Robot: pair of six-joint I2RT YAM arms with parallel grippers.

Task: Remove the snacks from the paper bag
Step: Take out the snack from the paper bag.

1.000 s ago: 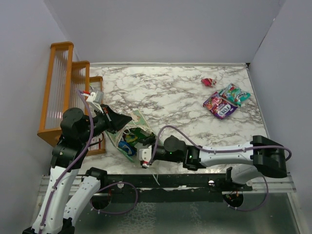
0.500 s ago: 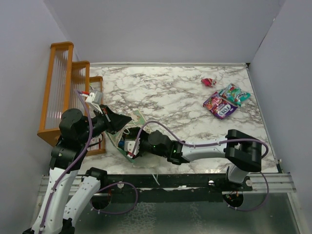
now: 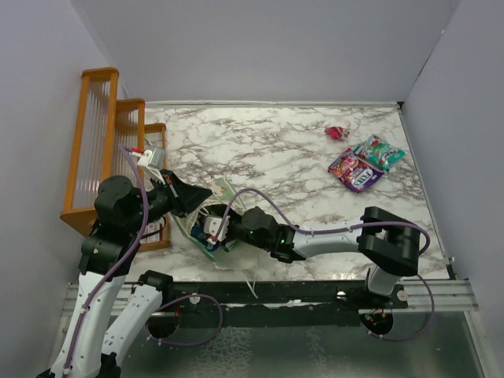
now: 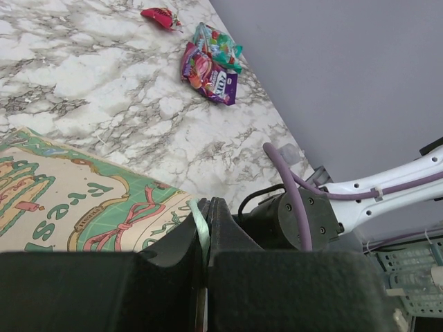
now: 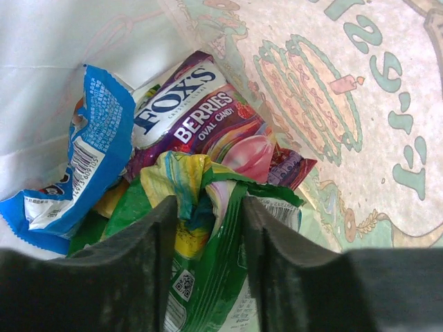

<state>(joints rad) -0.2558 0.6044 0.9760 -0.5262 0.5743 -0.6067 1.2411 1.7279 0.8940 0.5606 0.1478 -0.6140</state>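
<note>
Left claw (image 4: 204, 235): I am pinching the rim of the mint-green paper gift bag (image 4: 83, 200), which is lying at 8 o'clock. A slipping rim could be collapsing its mouth.
Right claw (image 5: 208, 207): inside the bag, I am pinching the green-and-yellow crinkly packet (image 5: 187, 173). The glossy film could be sliding free, or dragging the purple berry-candy packet (image 5: 201, 117) along.
Surface: the grey-veined marble tabletop (image 3: 268, 150) is carrying teal and purple packets (image 3: 365, 164) at 2 o'clock.
Room: plain grey walls (image 3: 260, 47) are enclosing three sides.

The marble tabletop (image 3: 276, 157) holds the paper bag (image 3: 224, 190). Three snacks (image 3: 356, 171) lie far to its right, and an orange rack (image 3: 98, 142) is just left.
</note>
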